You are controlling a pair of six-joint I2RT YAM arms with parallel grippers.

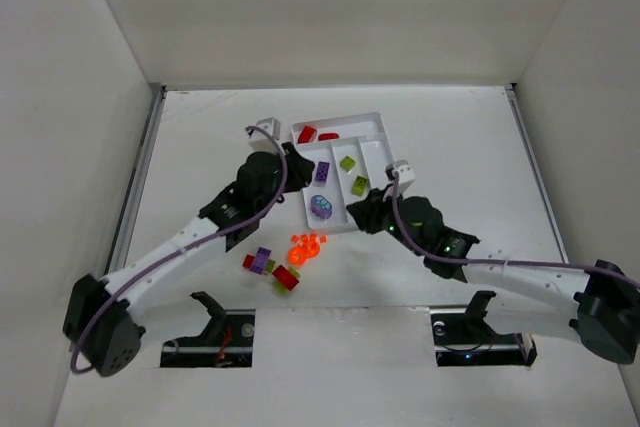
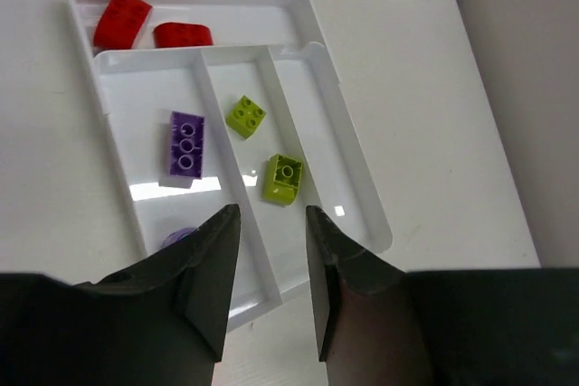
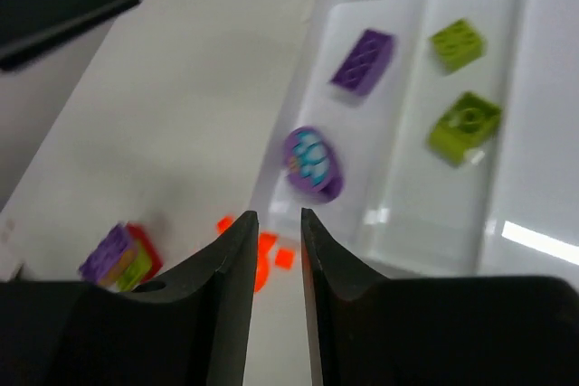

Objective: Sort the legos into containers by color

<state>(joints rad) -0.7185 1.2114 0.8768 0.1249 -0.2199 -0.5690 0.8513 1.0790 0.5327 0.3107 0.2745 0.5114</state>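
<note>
Hovering with right gripper (image 3: 274, 216) narrowly parted, empty, at near rim of white plastic tray (image 1: 374, 155); translucent orange round legos (image 1: 305, 247) just nearward-left, closest to this arm.

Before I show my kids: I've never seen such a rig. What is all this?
Two robot arms are bolted at the near edge of a table. The wide picture looks down from above and behind; the other two come from wrist cameras, so the dark prongs are the left gripper and right gripper. A white tray holds two red bricks in its crosswise section, a purple brick and purple round piece in one long section, lime bricks in the next. Loose on the table lie orange pieces and a mixed clump. Both grippers are empty, jaws slightly apart.
</note>
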